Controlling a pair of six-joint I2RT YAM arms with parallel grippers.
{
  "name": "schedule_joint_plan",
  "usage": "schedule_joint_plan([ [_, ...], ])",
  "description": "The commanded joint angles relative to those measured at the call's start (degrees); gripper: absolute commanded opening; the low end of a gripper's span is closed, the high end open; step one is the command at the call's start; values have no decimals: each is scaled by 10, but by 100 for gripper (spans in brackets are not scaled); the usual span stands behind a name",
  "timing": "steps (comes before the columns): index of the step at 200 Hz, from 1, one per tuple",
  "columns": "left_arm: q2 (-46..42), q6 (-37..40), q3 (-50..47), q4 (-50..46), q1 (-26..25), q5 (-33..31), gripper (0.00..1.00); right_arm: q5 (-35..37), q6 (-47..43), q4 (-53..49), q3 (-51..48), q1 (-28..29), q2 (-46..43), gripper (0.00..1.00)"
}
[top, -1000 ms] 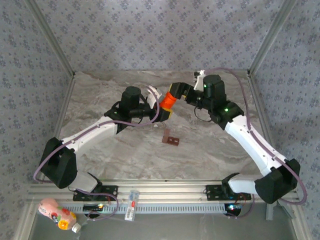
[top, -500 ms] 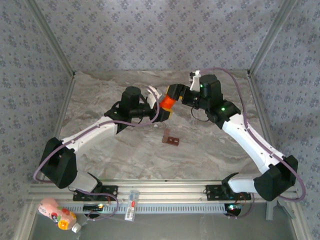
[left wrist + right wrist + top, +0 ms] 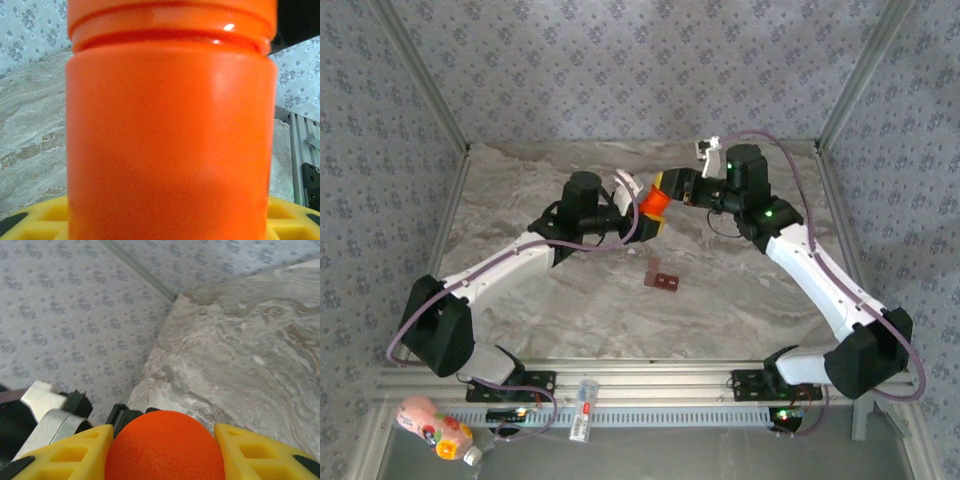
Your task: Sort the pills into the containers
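- Because the bottle [image 3: 170, 130] is so close to the left wrist camera, its lower end is cut off there and its orange wall is blurred. What it holds inside I cannot tell.
- Left gripper [image 3: 642, 208] is clenched on the bottle, over the far middle of the table [image 3: 550, 300]. Its yellow fingers [image 3: 35, 222] show at both lower corners of the wrist view, with the bottle between them.
- Right gripper [image 3: 165, 452] grasps the same bottle at its top end. The round orange top sits between two yellow fingers [image 3: 250, 450] and touches both (the lower edge cuts off the rest).
- From above, the two grippers cover most of the bottle, so only a small orange part is seen.
- Containers [image 3: 662, 277]: a small dark red-brown strip lying on the table, nearer to the arm bases than the bottle and apart from both grippers. Its compartments are small, but two can be made out.
- The table has a grey, marble-like pattern.
- Walls [image 3: 620, 70] carry a pale blue-grey flower pattern, and metal posts [image 3: 420, 85] stand at the corners.
- A metal rail [image 3: 660, 385] runs along the near edge. Below it, at the left, a pink bottle [image 3: 432, 425] lies on its side.
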Motion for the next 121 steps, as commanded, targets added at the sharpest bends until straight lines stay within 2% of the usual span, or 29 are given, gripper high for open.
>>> schedule_joint_plan([
  [1,-13,8,21,18,-3,20,0,-160,-77,148,-51,-47,18,37],
  [16,-15,9,20,15,-2,20,0,-218,-72,218,-73,-75,30,35],
  [35,-18,8,16,16,-3,20,0,-256,-60,243,-70,-90,47,30],
  [48,-20,7,14,17,-3,20,0,-264,-60,242,-65,-88,53,28],
  [66,-23,8,13,17,-3,20,0,-259,-64,233,-63,-85,52,30],
  [72,-23,9,11,16,-3,20,0,-253,-63,228,-63,-85,52,35],
  [82,-24,8,11,16,-3,19,0,-231,-43,226,-66,-85,45,58],
  [89,-24,9,11,15,-3,19,0,-213,-28,223,-69,-86,39,66],
  [100,-25,9,10,16,-3,19,0,-175,7,214,-76,-89,22,74],
  [121,-24,9,11,17,-3,18,0,-98,59,189,-90,-92,-16,80],
])
